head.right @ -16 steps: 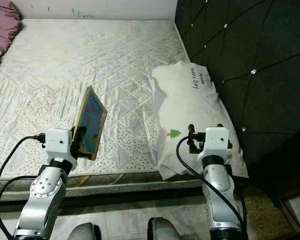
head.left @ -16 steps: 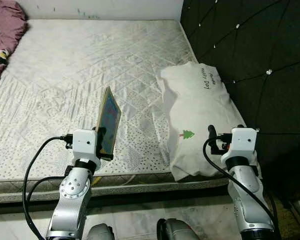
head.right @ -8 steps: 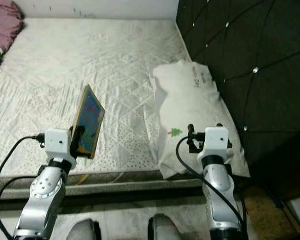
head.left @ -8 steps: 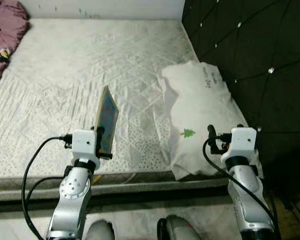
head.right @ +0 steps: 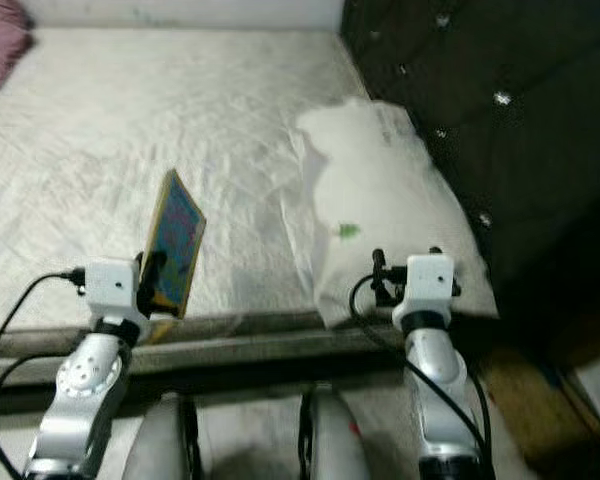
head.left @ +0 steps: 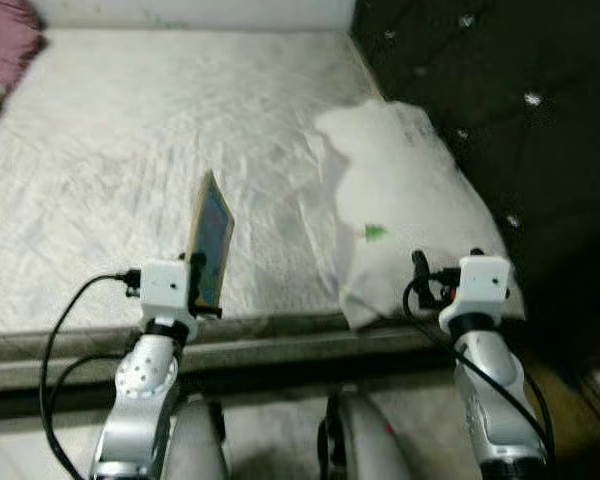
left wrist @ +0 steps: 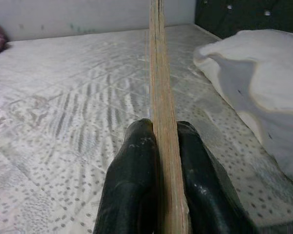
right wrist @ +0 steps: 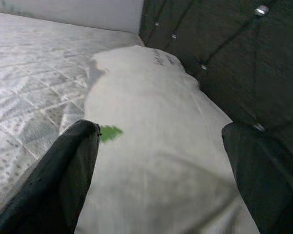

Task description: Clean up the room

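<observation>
A thin picture book with a colourful cover stands on edge in the air over the near edge of the bed. My left gripper is shut on its lower end; in the left wrist view both black fingers press against the book's two flat faces. My right gripper is open, held over the near end of the white pillow, which has a small green tree print. The pillow lies along the dark headboard side of the bed.
A dark padded headboard rises on the right. A purple blanket lies at the bed's far left corner. The mattress's near edge and tiled floor are below my arms. The picture is blurred by movement.
The whole view has slid and blurred as the camera moved back from the bed. The book stays held in my left gripper; both arms have moved a little lower.
</observation>
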`<state>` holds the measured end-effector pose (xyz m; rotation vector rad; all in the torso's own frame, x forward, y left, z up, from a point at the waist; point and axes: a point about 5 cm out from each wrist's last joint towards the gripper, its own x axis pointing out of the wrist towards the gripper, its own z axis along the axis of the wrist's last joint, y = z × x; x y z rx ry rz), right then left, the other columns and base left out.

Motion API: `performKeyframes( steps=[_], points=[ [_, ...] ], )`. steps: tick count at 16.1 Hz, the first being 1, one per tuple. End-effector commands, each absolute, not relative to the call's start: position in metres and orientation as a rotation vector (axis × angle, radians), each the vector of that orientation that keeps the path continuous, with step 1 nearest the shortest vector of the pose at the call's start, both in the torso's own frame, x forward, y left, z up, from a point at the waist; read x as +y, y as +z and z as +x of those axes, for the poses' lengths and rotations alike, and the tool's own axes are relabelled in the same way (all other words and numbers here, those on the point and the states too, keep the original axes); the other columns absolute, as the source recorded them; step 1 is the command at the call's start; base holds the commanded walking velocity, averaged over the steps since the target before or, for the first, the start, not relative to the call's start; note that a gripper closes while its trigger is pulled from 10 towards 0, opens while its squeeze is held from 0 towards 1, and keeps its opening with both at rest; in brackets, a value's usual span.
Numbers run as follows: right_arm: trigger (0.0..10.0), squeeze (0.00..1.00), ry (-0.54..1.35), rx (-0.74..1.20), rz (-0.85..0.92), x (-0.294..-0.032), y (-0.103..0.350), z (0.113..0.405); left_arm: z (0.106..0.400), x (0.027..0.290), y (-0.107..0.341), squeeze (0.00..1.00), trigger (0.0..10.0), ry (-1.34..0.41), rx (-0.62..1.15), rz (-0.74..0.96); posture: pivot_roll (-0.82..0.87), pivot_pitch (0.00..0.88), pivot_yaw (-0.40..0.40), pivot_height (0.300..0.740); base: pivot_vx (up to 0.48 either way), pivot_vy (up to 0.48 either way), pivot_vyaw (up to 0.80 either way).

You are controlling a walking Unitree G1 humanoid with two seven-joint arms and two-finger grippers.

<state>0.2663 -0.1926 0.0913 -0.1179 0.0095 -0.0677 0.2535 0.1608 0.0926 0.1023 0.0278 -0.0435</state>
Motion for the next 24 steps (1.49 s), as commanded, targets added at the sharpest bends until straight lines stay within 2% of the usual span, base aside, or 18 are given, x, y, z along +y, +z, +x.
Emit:
performKeyframes(
  steps=[1, 9, 24],
  points=[
    [10.0, 0.00, -0.080, 0.019, -0.125, -0.1959, 0.0899, 0.2661, 0.2565, 0.1603, 0.1047, 0.00, 10.0, -0.043, -0.031, 0.105, -0.03, 0.118, -0.035, 0.642, 0.000, 0.000, 0.00],
    [10.0, 0.00, -0.076, 0.019, -0.127, -0.1960, 0.0896, 0.2669, 0.2560, 0.1588, 0.1051, 0.00, 10.0, -0.064, -0.036, 0.088, -0.03, 0.117, -0.038, 0.642, 0.000, 0.000, 0.00],
    [10.0, 0.00, -0.070, 0.015, -0.132, -0.1958, 0.0901, 0.2679, 0.2570, 0.1557, 0.1069, 0.00, 10.0, -0.091, -0.047, 0.071, -0.03, 0.117, -0.037, 0.642, 0.311, 0.000, 0.00]
  ],
)
